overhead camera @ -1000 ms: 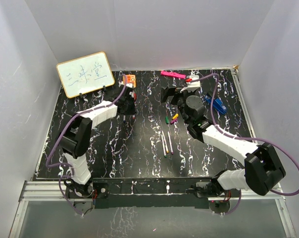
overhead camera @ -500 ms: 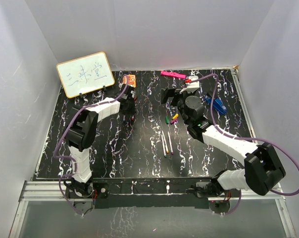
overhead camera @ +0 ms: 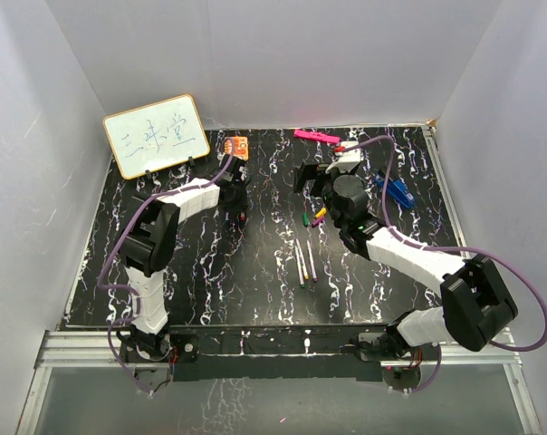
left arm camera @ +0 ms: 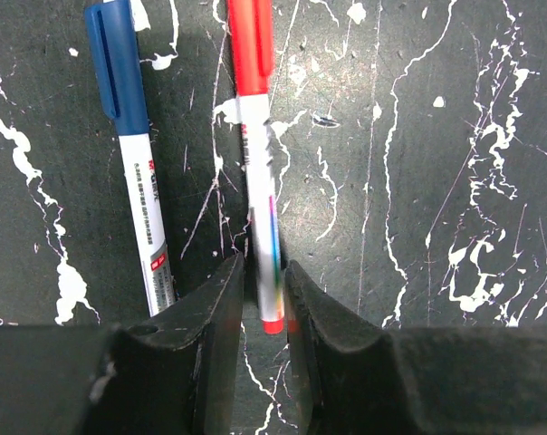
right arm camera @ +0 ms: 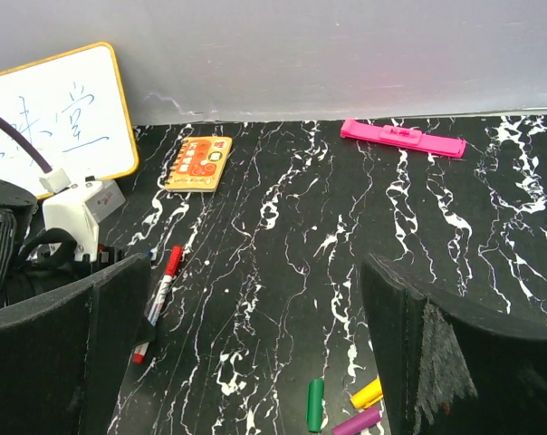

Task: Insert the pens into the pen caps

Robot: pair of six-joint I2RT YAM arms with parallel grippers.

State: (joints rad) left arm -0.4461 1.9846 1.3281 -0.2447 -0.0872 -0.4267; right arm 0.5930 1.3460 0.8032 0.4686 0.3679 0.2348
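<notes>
1. My left end effector (left arm camera: 264,276) is down at the tabletop (overhead camera: 192,272), left of centre in the overhead view. Its fingers (left arm camera: 221,308) stand a little apart, one on each side of the tail of the red-capped pen (left arm camera: 258,181). A dark sliver of gap shows on the left side, so I read it as loose around the pen, not clamped.
2. That pen lies flat with its cap toward 12 o'clock in the left wrist view. The blue-capped pen (left arm camera: 133,163) lies just beside it at 9 o'clock, nearly parallel and outside the fingers.
3. My right end effector (right arm camera: 255,272) hangs above the tabletop right of centre. Its fingers are spread wide with nothing between them.
4. Three bare pens (overhead camera: 303,261) lie side by side near the middle of the tabletop, at about 7 o'clock from the right end effector. Their coloured tips point toward the near edge.
5. The green cap (right arm camera: 316,404), yellow cap (right arm camera: 366,393) and purple cap (right arm camera: 355,422) lie close together. They sit between the bare pens and the right end effector, low in the right wrist view.
6. Along the back edge, the pink bar (right arm camera: 402,139) lies at 12 o'clock and the orange card (right arm camera: 198,163) at 11. The whiteboard (overhead camera: 156,136) is propped at 10. A blue object (overhead camera: 398,191) sits at 2 o'clock near the right side.
</notes>
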